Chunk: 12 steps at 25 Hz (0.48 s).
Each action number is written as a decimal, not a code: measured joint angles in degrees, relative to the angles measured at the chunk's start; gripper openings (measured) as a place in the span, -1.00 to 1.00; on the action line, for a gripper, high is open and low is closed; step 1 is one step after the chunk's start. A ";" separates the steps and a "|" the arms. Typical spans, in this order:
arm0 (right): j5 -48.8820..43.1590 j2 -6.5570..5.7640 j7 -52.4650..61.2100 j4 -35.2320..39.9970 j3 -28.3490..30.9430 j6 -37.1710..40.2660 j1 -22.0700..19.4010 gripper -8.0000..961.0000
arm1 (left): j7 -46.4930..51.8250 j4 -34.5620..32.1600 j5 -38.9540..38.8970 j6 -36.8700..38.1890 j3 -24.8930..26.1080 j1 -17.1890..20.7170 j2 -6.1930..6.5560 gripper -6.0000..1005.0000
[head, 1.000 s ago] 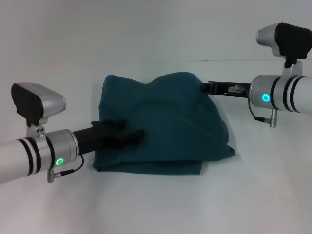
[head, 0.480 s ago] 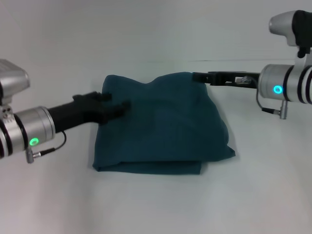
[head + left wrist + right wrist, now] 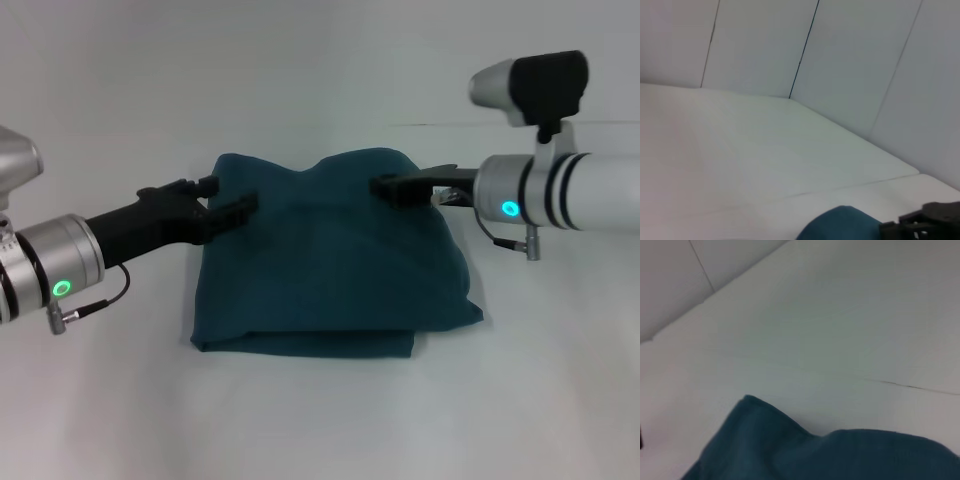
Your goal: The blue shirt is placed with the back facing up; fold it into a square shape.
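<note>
While the blue shirt (image 3: 330, 260) lies folded, left claw (image 3: 228, 198) spread wide above it, right claw (image 3: 392, 188) unclear.

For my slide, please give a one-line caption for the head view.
Both grippers, left and right, hover over the far edge of the folded blue shirt.

1. I see the blue shirt (image 3: 335, 265) as plain dark teal, no print.
2. I read both the left gripper (image 3: 228, 199) and the right gripper (image 3: 392, 187) as black.
3. The table (image 3: 320, 420) looks plain white.
4. Green and blue lights glow on silver wrists.
</note>
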<state>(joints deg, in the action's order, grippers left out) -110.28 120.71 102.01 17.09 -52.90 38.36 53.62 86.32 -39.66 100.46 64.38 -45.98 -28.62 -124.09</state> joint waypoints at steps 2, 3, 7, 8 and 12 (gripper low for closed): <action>0.87 0.11 -2.33 -1.82 -0.41 -3.05 1.30 -0.64 | -0.01 0.45 -0.01 0.03 -0.13 0.06 -0.05 0.42; 1.25 0.14 -3.14 -2.53 -0.63 -4.42 1.93 -0.71 | -0.02 0.62 -0.01 0.04 -0.14 0.08 -0.06 0.42; 1.79 0.27 -5.80 -4.32 -1.10 -9.23 3.59 -0.99 | -0.03 1.52 -0.01 0.06 -0.04 0.15 -0.13 0.42; 1.89 0.28 -6.45 -4.67 -1.11 -9.89 3.82 -0.99 | -0.04 1.74 -0.03 0.06 0.00 0.15 -0.16 0.42; 2.34 0.31 -7.93 -5.35 -1.14 -10.79 4.15 -0.99 | -0.06 2.51 -0.14 0.04 0.14 0.35 -0.19 0.42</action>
<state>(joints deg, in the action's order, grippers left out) -107.94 121.02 94.08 11.74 -54.04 27.57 57.77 86.27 -37.14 100.32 64.43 -45.84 -28.27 -124.27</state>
